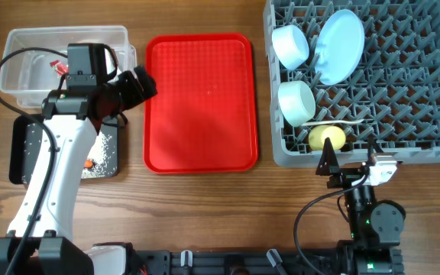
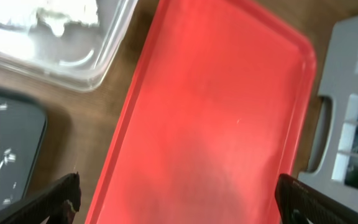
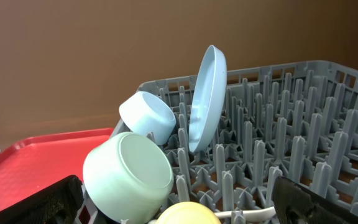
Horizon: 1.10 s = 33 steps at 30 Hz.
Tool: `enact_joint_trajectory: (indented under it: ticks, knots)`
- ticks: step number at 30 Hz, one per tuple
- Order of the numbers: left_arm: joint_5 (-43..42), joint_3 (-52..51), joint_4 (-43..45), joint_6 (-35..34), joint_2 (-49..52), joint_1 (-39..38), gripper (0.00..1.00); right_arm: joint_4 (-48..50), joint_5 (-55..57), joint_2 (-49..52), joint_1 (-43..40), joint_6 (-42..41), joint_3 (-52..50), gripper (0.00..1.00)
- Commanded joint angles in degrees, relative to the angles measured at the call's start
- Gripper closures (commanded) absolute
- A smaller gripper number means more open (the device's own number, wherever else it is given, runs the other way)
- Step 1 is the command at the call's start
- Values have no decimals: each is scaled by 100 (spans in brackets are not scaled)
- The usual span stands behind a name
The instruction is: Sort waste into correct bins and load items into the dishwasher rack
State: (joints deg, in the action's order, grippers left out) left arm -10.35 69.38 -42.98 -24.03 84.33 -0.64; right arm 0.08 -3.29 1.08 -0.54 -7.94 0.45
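Observation:
The grey dishwasher rack holds a pale blue plate on edge, two pale bowls, a yellow cup and a white spoon. The clear tub holds a red-and-white wrapper and a white tissue. The black tray holds rice grains and an orange carrot piece. My left gripper is open and empty over the red tray's left edge. My right gripper is open and empty at the rack's front edge, facing the cup.
The bright red serving tray lies bare between the bins and the rack. In the right wrist view the plate leans among pegs to the right of the two bowls. Bare wood runs along the table's front.

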Motion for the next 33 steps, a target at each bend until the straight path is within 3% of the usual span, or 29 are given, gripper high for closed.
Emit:
enact_joint_trajectory:
  ticks: [1, 7, 14, 20, 33]
  knots:
    - [243, 59, -79, 179, -166, -22, 0, 11, 111, -50, 24, -114, -15, 0]
    - [271, -385, 568, 699, -883, -28, 0, 11, 111, -50, 24, -111, -15, 0]
    - [319, -2597, 2691, 717, -2793, 186, 0, 11, 111, -50, 24, -116, -15, 0]
    - [671, -4245, 3993, 717, -4039, 249, 0, 11, 111, -50, 24, -114, -15, 0]
    - [1003, -6131, 4260, 734, -7250, 254, 0, 11, 111, -50, 24, -114, -15, 0]
